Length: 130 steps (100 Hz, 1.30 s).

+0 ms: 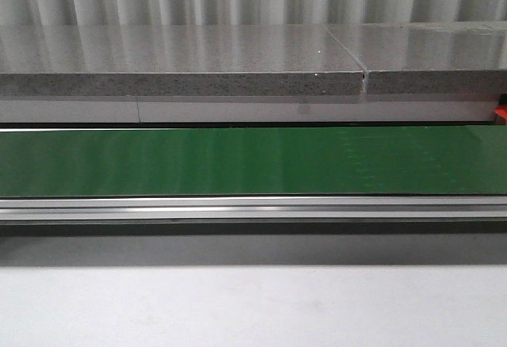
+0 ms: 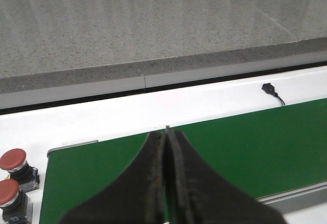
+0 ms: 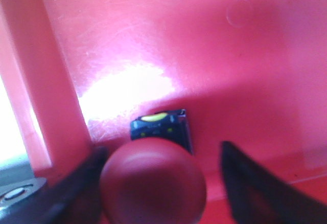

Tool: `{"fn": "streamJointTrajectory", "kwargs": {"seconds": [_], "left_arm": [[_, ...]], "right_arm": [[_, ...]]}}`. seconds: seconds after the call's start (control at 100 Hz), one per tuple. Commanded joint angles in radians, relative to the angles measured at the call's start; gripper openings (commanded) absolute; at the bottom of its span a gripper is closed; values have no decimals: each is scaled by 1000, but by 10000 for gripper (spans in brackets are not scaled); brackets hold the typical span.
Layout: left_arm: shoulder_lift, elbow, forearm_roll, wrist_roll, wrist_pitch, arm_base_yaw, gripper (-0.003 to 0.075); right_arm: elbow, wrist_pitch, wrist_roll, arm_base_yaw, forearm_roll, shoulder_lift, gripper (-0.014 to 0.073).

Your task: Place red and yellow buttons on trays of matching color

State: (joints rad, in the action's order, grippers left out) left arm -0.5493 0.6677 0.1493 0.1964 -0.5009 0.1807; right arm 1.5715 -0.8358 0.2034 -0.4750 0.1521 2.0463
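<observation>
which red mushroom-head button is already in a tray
The red mushroom-head button between the right gripper's open fingers, inside the red tray; the other two sit beside the green belt.

The left end effector point(image 2: 166, 178) had its two dark fingers pressed flat together, with only a thin seam between them, and it gripped nothing. The right end effector point(image 3: 158, 183) had its fingers spread wide apart, one dark finger point(image 3: 84, 188) on each side of its wrist view. Neither arm appeared in the front view.
</observation>
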Motion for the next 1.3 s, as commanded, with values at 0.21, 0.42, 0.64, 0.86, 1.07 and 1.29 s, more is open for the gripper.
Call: {"fn": "streamJointTrajectory", "kwargs": {"seconds": [0.21,0.42,0.64,0.86,1.07,1.29], "left_arm": [[0,27,17,-7,73,8,-21],[0,27,17,-7,73,8,-21],[0,27,17,-7,73,8,-21],[0,27,17,-7,73,8,-21],[0,27,17,-7,73,8,-21],[0,27,17,-7,73,8,-21]], "right_arm": [[31,57,-7,-5,37,-136,645],[31,106,0,14,96,-286,645],[-13,135,6,118,97,-513,643],[-207,204,57,291,97,-793,643],[-440,204,57,383,96,-1036,606],[-622,201,57,391,96,-1226,209]]}}
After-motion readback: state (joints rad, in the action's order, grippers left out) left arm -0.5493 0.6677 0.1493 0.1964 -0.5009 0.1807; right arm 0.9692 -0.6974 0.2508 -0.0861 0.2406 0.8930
